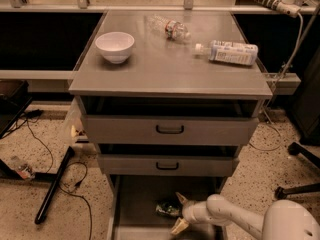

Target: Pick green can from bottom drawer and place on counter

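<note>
Down at the bottom edge of the view, the robot's white arm reaches in from the right into the open bottom drawer (136, 204), the lowest of a grey three-drawer cabinet. The gripper (179, 213) sits low over the drawer's flat floor, its two pale fingers spread apart, one above and one below. The green can (167, 209) lies on its side on the drawer floor, its right end between the fingertips and the rest out to their left; whether a finger touches it cannot be told. Above, two shallower drawers with black handles are each pulled out a little. The counter (170, 71) on top holds a white bowl (115, 46) at the left, a clear bottle (169, 27) lying near the back, and a labelled bottle (231, 52) lying at the right.
</note>
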You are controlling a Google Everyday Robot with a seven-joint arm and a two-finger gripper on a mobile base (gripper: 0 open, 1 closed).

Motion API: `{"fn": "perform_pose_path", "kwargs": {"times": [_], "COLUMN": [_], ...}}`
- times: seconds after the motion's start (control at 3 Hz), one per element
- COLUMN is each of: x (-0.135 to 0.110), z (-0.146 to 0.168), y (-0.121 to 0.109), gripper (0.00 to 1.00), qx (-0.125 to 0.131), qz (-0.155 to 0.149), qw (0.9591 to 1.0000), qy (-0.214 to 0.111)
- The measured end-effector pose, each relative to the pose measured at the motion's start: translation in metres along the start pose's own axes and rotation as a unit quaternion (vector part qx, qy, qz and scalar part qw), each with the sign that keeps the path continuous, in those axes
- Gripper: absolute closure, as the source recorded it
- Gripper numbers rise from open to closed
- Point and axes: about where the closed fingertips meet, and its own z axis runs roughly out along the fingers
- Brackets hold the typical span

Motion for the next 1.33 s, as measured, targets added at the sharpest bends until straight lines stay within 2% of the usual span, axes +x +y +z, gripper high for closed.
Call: {"fn": "perform_pose_path", "kwargs": {"times": [0.67, 1.33], "x": [0.0010, 0.0010], "z": [-0.0002, -0.0001], "y": [-0.0020, -0.0019], "gripper": [0.41, 0.89], "qx": [0.002, 0.002], "qz": [0.000, 0.000], "qw": [1.0000, 1.0000], "qy": [0.000, 0.000]}}
